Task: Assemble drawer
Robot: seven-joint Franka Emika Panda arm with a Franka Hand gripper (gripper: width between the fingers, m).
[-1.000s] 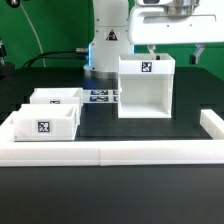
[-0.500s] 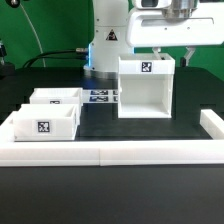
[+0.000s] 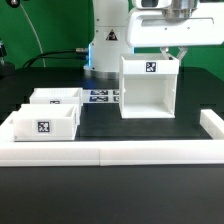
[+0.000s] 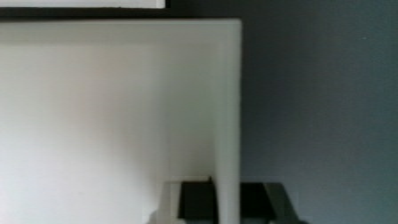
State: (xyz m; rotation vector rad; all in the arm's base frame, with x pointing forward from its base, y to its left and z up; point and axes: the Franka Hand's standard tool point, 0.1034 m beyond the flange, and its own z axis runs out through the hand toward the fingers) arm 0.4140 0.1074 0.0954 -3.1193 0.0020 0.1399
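Here, end effector pinching case wall

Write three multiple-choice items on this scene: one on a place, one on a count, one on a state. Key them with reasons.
1. Relative to the case, the front tray stands: A. inside it B. on the exterior view's left C. on top
2. Trays in view: A. one B. two C. four
3. The gripper is: A. shut on a tray B. hanging clear C. astride the case's side wall
Key: 1 B, apart, on that side; 2 B, front tray and rear tray; 3 C, the wrist view shows a finger each side of the wall.
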